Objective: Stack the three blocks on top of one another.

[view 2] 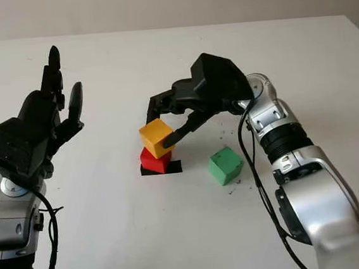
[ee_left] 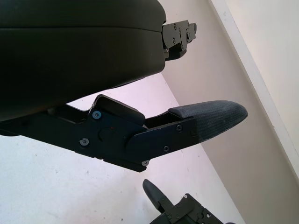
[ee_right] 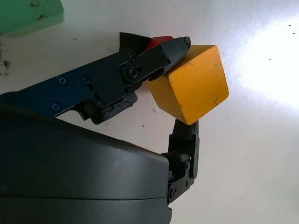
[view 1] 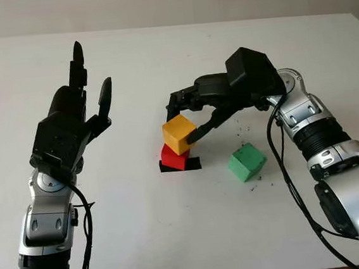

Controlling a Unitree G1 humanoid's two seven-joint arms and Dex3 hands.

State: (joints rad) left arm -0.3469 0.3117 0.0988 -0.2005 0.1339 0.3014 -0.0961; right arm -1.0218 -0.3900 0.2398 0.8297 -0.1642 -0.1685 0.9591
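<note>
The yellow block (view 1: 179, 133) sits tilted on the red block (view 1: 175, 156), gripped by the right hand (view 1: 193, 111), whose fingers (ee_right: 159, 55) pinch its sides. The red block rests on a black patch (view 1: 191, 164) mid-desk (view 1: 175, 224). The green block (view 1: 246, 162) lies nearby. The left hand (view 1: 78, 109) is raised, open, holding nothing.

1. I count three blocks: one yellow block (view 1: 179, 133), one red block (view 1: 175, 157) directly under it, and one green block (view 1: 246, 162) beside that red one.
2. I see two hands: left hand (view 1: 78, 109), right hand (view 1: 193, 111).
</note>
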